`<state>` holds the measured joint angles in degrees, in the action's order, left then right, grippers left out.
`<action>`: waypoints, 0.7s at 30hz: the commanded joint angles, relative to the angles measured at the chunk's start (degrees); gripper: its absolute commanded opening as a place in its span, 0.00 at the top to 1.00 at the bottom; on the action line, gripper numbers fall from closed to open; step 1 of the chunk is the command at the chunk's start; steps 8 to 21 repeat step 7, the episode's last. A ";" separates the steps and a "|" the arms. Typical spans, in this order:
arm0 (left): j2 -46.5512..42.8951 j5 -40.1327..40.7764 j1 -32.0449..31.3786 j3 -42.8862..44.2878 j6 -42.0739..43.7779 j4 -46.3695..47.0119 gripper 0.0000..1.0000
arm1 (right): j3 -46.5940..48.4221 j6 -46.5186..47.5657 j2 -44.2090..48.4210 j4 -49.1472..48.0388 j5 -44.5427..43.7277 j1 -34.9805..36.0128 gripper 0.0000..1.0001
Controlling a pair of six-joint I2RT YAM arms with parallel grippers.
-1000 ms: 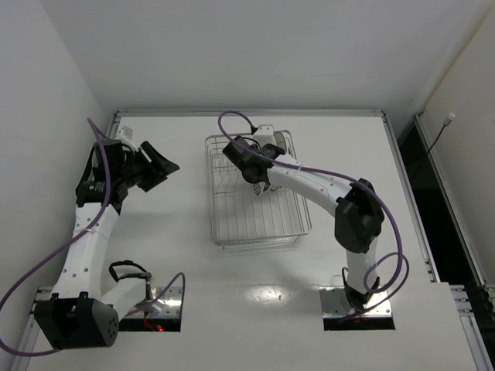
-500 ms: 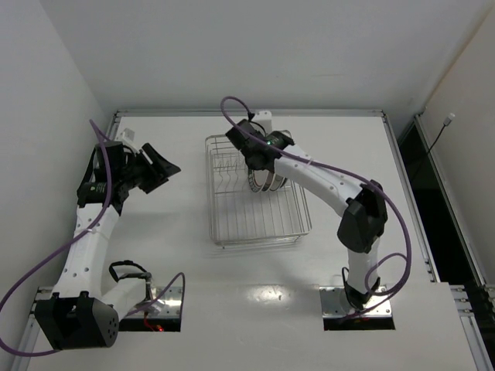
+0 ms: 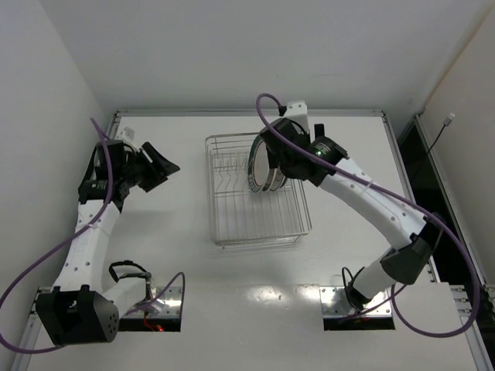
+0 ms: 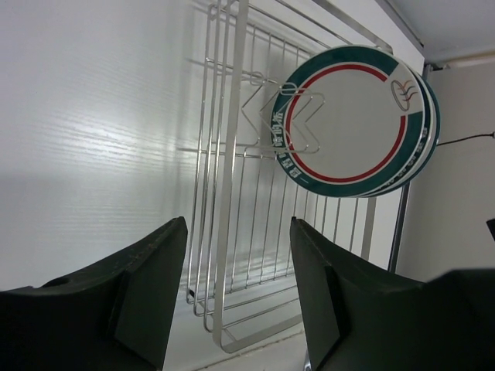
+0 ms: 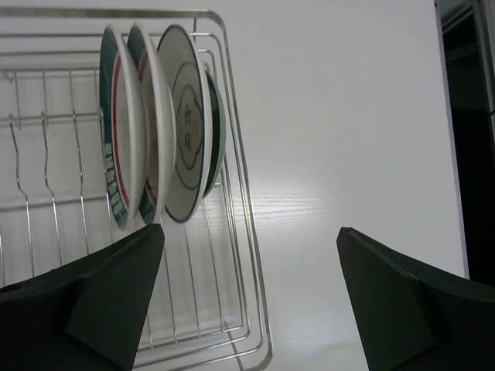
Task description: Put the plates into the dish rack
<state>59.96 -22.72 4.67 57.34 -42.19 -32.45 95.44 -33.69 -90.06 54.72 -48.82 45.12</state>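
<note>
fingers (image 5: 93,301) of the right gripper (image 5: 249,232) are spread wide with nothing between them, released, hovering above the plates (image 5: 155,131) and a little to their right. the left gripper (image 4: 238,228) is partly spread and grips nothing either. it sits well off to the left and looks across at the rack (image 4: 232,116).

all four plates stand on edge in the rack, packed close in one row against its right side, toward the far end in the top view. for writing, i can see black marks at the centre of the white plate (image 5: 186,116), inside a thin scalloped outline, but i can't read them. the outer banded plate (image 4: 348,116) has small white characters in its teal band at lower left and a teal-and-brown swirl emblem at upper right. none of it is legible. a red ring runs inside the teal band, and the second banded plate (image 5: 151,131) sits just behind it. the small teal plate (image 5: 217,124) ends the row, just beside the rack's right rim wire.

upright tines (image 3: 228,164) run to the left of the plates, with bare wire floor in the near half of the rack. right of the rim, the white table (image 5: 348,154) runs wide to its edge, where a dark gap (image 5: 464,116) begins. a broad stretch of table also lies between the rack and the left gripper.
</note>
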 commanded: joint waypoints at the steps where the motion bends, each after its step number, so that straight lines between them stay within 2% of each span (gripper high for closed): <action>1: 1.73 0.57 0.78 0.14 1.58 2.47 0.47 | -3.85 1.71 1.37 -1.29 4.96 0.32 0.08; 6: 2.26 5.66 0.78 2.86 4.39 1.87 0.46 | -7.63 1.70 3.22 -3.48 5.75 -0.21 0.08; 7: 2.26 6.45 0.78 4.17 5.88 0.90 0.46 | -7.64 1.70 3.23 -3.48 5.75 -0.21 0.03; 21: 2.26 6.45 0.78 4.17 5.88 0.90 0.46 | -7.64 1.70 3.23 -3.48 5.75 -0.21 0.03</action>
